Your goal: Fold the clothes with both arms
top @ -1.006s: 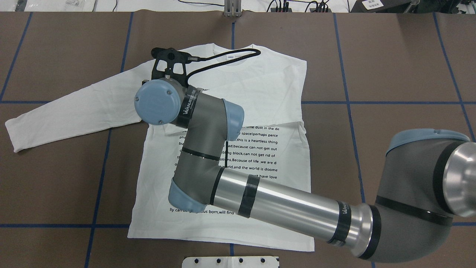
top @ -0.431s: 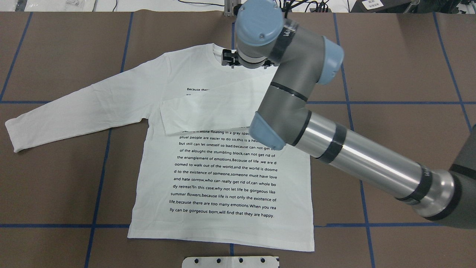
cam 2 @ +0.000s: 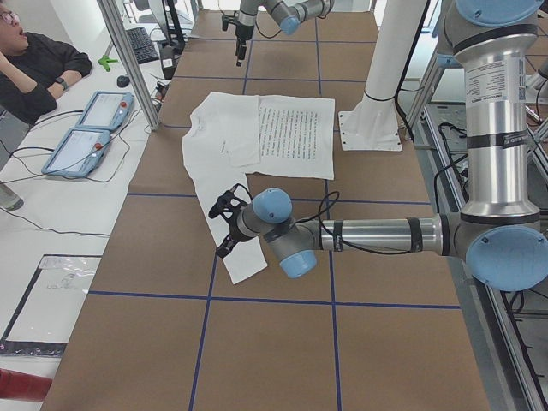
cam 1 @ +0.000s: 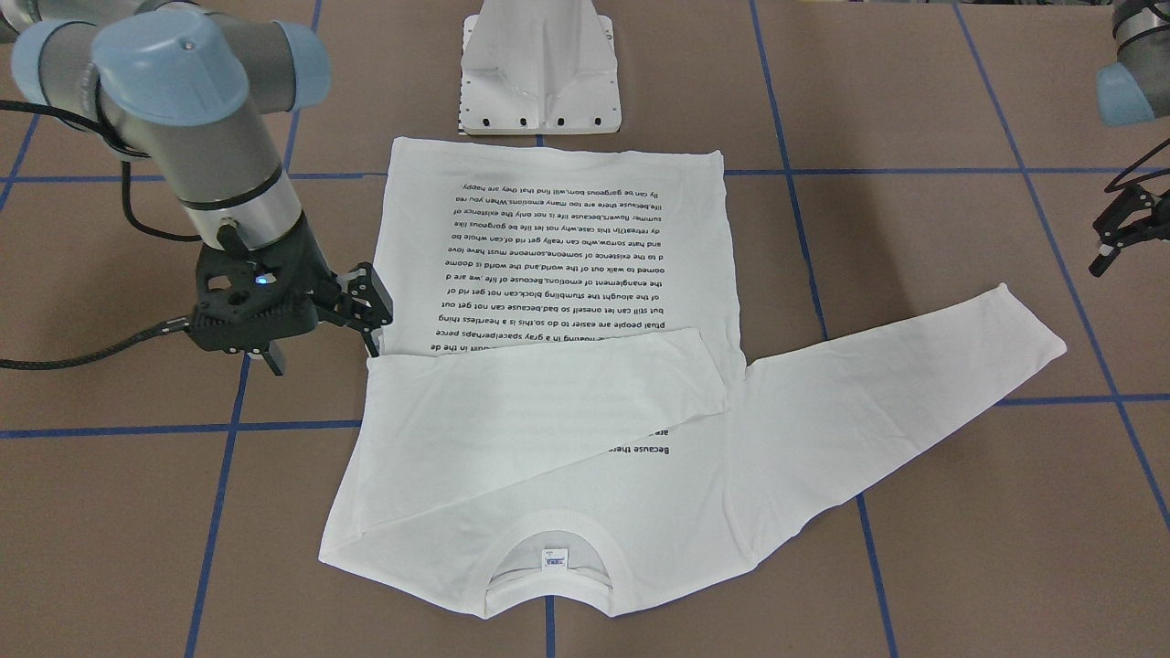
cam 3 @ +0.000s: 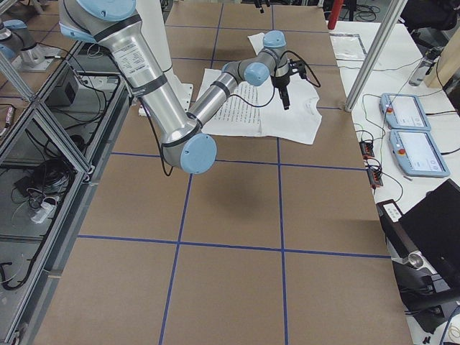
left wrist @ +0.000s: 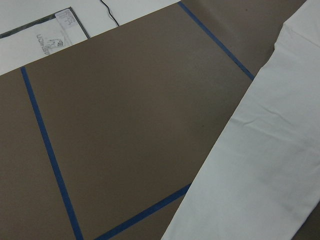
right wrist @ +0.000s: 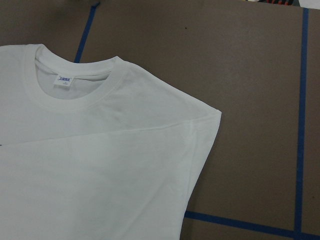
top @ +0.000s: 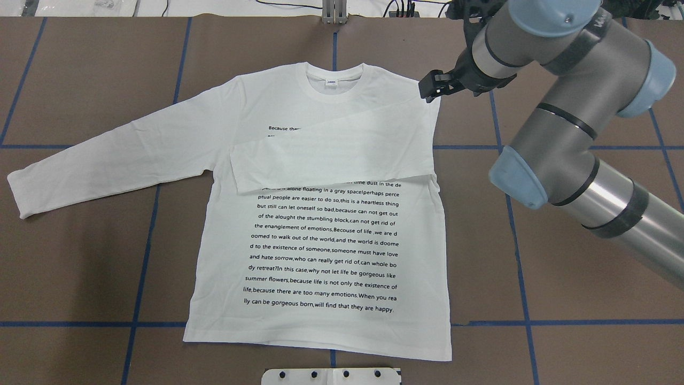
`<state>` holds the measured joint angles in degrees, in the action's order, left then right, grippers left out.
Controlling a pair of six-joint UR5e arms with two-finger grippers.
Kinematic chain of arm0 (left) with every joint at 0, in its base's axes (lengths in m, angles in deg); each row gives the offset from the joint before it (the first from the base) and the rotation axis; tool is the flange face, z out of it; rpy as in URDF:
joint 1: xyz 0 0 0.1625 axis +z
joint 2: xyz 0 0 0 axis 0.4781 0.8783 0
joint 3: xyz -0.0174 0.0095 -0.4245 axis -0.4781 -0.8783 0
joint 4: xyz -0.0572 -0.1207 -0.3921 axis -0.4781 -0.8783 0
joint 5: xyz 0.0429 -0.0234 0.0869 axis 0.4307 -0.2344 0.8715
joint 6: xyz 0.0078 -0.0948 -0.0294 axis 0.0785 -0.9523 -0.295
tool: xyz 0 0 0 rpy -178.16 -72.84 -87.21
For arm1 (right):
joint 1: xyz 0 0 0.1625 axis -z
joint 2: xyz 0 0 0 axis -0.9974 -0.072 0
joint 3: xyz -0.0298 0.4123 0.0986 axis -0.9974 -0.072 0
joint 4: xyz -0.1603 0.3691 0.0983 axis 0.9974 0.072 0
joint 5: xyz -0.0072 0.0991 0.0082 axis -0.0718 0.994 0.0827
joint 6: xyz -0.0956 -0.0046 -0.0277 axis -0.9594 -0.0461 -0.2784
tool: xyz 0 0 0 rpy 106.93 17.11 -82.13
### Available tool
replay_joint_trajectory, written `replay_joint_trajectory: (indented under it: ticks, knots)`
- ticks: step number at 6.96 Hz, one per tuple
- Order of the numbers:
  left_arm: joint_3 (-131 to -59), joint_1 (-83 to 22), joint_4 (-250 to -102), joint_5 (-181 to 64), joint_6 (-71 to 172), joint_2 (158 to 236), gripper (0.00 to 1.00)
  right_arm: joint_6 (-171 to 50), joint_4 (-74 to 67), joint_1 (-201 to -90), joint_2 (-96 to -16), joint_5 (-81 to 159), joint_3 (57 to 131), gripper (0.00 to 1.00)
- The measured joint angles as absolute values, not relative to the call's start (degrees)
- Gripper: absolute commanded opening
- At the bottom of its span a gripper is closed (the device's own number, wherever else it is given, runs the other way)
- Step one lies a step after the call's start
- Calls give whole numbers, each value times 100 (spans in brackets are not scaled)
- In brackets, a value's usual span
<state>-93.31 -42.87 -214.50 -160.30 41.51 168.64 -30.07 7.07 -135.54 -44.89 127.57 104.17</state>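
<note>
**T-shirt flat on worktop, one sleeve folded**

Right fingers are seen apart and empty beside the shoulder. Left fingers are spread, empty, near the outstretched sleeve. Its cuff should be pinched cleanly and laid across the chest, matching the folded sleeve.

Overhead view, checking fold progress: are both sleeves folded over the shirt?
No, one sleeve is folded over the shirt; the other sleeve lies stretched out on the table.
</note>
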Motion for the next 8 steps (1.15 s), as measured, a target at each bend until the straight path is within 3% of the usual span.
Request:
replay_joint_trajectory:
  ticks: [5, 8]
  knots:
    - [-8601, -2821, -21942, -15481, 3835, 16724, 96, -3042, 694, -13613, -4736, 12805, 10637, 100]
    - [-8456, -2481, -21967, -15168, 3844, 16722, 34, -3035, 688, -13606, -4734, 12802, 10643, 100]
